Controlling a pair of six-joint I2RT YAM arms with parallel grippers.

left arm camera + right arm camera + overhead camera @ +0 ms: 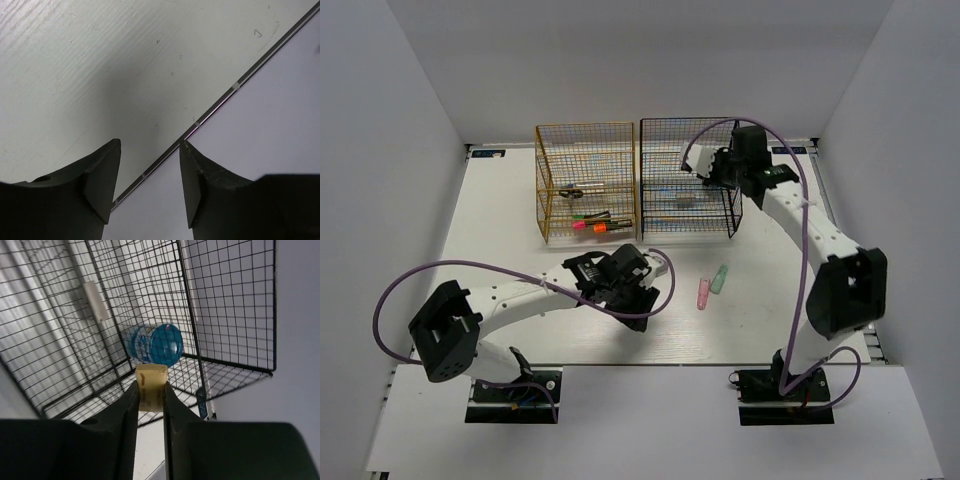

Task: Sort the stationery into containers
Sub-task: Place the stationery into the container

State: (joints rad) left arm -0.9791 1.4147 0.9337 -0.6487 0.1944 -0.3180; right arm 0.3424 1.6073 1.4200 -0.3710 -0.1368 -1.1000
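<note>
In the right wrist view my right gripper [151, 387] is shut on a pale yellow stick [151, 374], held at the open front of the black wire rack [225, 305]. A round blue jar [156, 344] lies on its side on a shelf just beyond the stick. From above, the right gripper [725, 168] is at the black rack [686, 205]. The gold rack [582, 140] holds highlighters [592, 222] and scissors [576, 189]. A pink stick [703, 293] and a green stick [719, 279] lie on the table. My left gripper [150, 145] is open and empty above the table.
A white tube [95, 301] lies on a shelf of the black rack. The left arm's wrist [620, 278] hovers in front of the gold rack, left of the two sticks. The white table [760, 330] is enclosed by walls on three sides.
</note>
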